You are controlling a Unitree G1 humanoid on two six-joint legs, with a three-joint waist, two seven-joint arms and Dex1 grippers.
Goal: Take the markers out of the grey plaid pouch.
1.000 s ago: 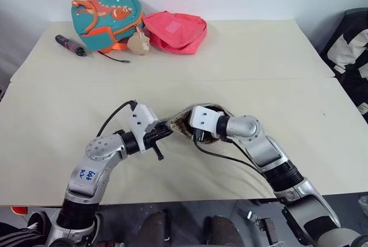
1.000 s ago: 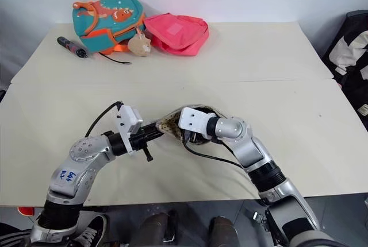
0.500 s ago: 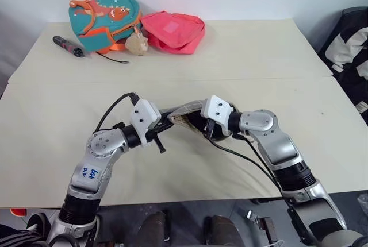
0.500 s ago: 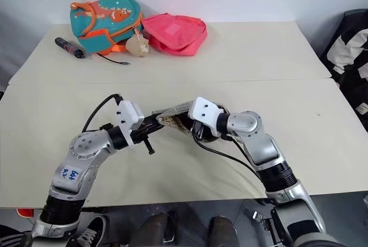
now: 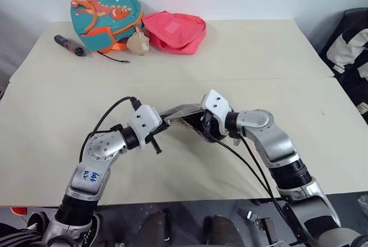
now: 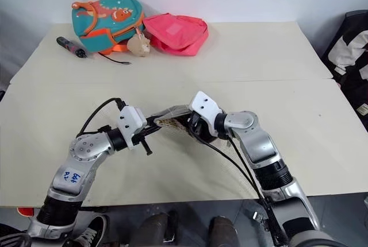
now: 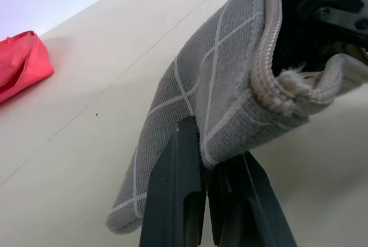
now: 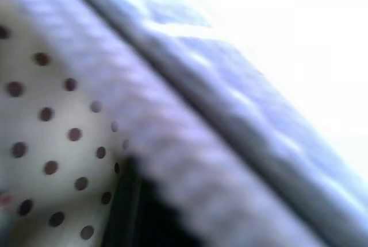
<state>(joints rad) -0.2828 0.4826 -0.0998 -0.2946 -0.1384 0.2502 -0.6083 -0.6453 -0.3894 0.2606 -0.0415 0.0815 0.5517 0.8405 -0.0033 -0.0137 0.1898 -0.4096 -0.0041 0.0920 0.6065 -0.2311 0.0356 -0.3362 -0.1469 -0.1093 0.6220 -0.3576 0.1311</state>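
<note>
Pouch: grey plaid pouch point(image 7: 218, 86), white grid, dotted lining, mouth gaping.
Left gripper point(image 7: 204, 161): my fingers clamped on its edge.
Right gripper point(image 6: 192, 127): inside the mouth; opening, can't tell.

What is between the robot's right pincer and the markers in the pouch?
No marker can be seen. The right pincer is at the mouth of the grey plaid pouch, beside its dotted lining, while the left pincer pinches the pouch's edge.

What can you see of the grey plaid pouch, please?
The grey plaid pouch is soft grey fabric with thin white grid lines and a pale zipper edge. It is open, showing a cream lining with dark dots. The left gripper is shut on one end, holding it above the table; the right gripper is at its mouth.
</note>
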